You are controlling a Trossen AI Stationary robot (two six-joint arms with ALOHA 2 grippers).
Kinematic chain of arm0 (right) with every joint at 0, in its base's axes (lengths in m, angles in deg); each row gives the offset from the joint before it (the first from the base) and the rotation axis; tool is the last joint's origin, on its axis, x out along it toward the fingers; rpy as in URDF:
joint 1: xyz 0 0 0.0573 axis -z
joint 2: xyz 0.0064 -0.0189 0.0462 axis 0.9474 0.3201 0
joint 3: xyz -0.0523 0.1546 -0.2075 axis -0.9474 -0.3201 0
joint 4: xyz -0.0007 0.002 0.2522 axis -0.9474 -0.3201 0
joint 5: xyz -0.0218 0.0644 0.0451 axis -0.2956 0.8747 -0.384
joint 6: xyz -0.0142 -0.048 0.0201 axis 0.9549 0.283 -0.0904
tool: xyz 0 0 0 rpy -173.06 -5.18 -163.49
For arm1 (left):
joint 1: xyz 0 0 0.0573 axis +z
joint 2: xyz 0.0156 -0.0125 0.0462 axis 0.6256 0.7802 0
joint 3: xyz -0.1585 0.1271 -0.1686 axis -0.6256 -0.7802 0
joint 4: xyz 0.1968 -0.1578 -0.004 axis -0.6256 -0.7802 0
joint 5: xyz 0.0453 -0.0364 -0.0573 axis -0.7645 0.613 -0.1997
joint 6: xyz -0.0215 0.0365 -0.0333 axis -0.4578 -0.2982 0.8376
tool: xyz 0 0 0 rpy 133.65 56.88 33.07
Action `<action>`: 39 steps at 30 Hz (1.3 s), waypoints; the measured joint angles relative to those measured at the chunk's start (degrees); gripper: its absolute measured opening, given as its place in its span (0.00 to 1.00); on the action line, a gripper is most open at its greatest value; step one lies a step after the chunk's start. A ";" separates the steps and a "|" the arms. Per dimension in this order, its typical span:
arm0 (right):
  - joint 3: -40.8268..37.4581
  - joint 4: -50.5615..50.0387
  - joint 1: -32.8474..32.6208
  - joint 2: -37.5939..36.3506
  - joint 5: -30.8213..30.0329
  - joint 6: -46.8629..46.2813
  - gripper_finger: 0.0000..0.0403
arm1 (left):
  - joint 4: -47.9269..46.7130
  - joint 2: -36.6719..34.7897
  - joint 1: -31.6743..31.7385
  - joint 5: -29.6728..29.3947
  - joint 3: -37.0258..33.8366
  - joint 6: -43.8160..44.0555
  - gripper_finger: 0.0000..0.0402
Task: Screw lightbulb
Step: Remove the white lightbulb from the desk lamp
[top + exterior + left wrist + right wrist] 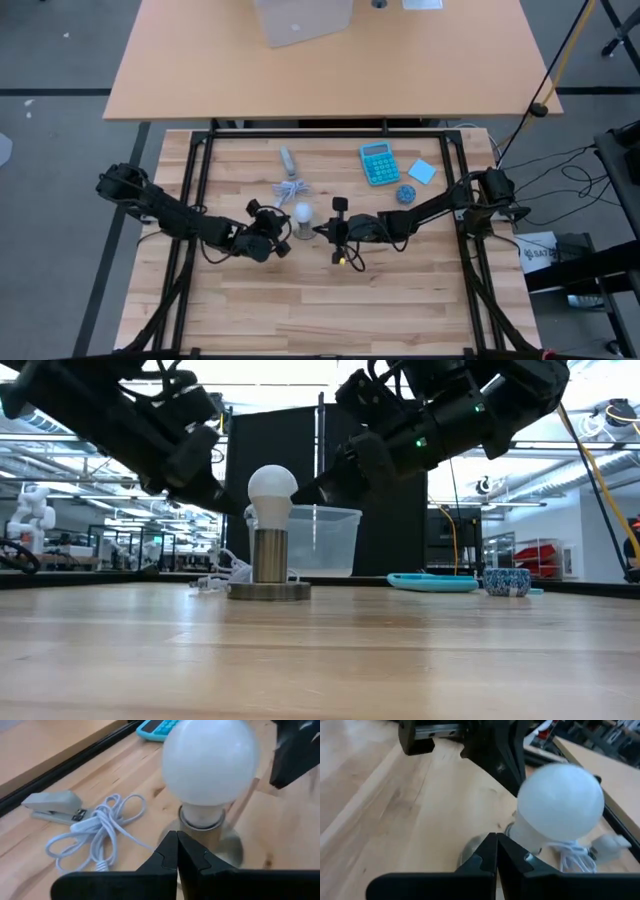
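The white lightbulb (pixel 272 488) stands upright with its narrow end in a grey metal socket (pixel 268 555) on a round disc base (pixel 268 591), at the middle of the wooden table. My left gripper (pixel 176 840) is shut and slants down at the socket from the table's left. My right gripper (pixel 496 841) is also shut and points at the bulb's neck (pixel 530 837) from the right. In the high view the two grippers (pixel 283 238) (pixel 322 231) flank the bulb (pixel 302 212) closely. My left gripper has its shut tips close to the bulb's lower part; I cannot tell whether they touch it. My right gripper has its shut tips right beside the bulb's neck; I cannot tell whether they touch it.
A white coiled cable (pixel 100 827) and a grey stapler (pixel 52 805) lie just beyond the bulb. A teal calculator (pixel 379 163), a blue pad (pixel 421 171) and a small blue bowl (pixel 405 194) sit at the far right. A black frame (pixel 330 134) borders the table.
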 joint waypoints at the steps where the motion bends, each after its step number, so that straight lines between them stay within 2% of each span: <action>1: 0.00 -0.55 0.21 0.00 -0.19 -0.42 0.00 | -0.07 0.01 -0.13 0.06 -0.02 0.10 0.00; 3: 0.00 -1.48 0.73 0.00 -1.31 -1.34 0.00 | 0.27 -0.01 -0.37 0.17 0.00 0.15 0.00; 9: -0.01 -1.81 2.28 0.00 -3.33 -2.39 0.00 | 0.05 1.74 1.34 5.83 0.00 2.48 0.00; 17: -0.02 -2.77 3.12 0.00 -3.39 -5.47 0.00 | 1.13 8.15 2.75 6.49 0.00 5.74 0.00; 29: -0.04 -5.69 3.16 0.00 -3.39 -6.90 0.00 | 22.43 17.01 7.21 10.78 0.02 -1.32 0.00; 34: -0.04 -8.24 2.68 -0.29 -3.39 -7.69 0.00 | 26.33 18.84 9.03 11.00 0.02 -2.10 0.00; 39: -0.04 -12.13 2.64 -0.52 -1.78 -9.65 0.00 | 26.44 18.94 10.38 11.97 0.02 -2.55 0.00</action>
